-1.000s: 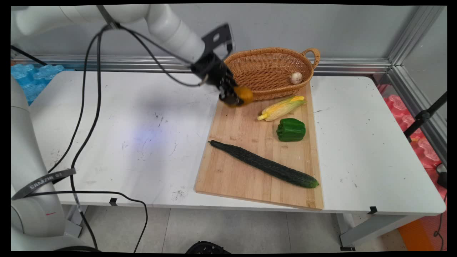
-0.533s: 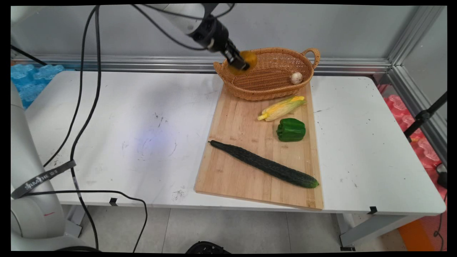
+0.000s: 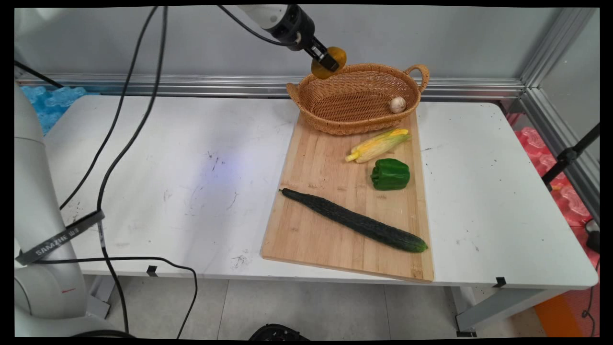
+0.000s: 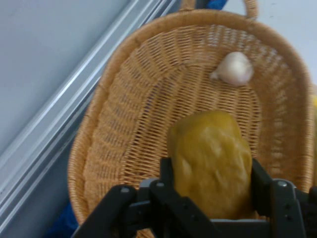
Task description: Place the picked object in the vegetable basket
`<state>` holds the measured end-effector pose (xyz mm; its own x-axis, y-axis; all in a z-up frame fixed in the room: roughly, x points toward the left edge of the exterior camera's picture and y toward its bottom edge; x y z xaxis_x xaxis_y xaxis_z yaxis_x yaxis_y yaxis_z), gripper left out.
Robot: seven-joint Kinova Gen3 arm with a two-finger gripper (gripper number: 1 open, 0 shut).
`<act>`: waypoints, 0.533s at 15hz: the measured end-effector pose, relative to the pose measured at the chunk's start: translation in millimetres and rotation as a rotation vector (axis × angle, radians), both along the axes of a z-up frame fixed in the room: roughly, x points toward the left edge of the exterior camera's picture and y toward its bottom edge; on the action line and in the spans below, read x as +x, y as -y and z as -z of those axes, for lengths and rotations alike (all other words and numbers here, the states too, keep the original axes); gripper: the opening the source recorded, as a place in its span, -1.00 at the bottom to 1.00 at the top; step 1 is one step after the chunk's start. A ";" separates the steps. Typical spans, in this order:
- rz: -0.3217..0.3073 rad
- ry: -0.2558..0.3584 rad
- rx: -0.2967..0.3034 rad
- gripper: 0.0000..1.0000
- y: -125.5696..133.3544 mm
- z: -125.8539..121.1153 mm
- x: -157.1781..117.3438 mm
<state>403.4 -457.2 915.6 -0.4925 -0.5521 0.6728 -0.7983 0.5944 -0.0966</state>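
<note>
The fingers point(image 4: 261, 181) are clenched on a yellow bell pepper, which is gripped on two opposite sides. The gripper point(image 3: 327, 63) is held in the air above the far left rim of the wicker basket point(image 3: 335, 103), clear of contact with it. A garlic bulb point(image 3: 397, 104) is seen inside the basket, against its right wall. The basket is seated on the far end of a wooden cutting board point(image 3: 316, 230) laid on the white tabletop point(image 3: 167, 167). On the board, an ear of corn point(image 3: 378, 144), a green bell pepper point(image 3: 391, 174) and a long cucumber point(image 3: 354, 221) are arranged, each apart from the others.
</note>
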 end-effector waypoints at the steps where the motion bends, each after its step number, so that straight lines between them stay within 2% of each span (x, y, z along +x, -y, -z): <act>1: -0.004 0.007 0.005 -1.00 7.0 4.4 0.6; 8: 0.014 0.074 0.081 -1.00 50.7 56.7 4.9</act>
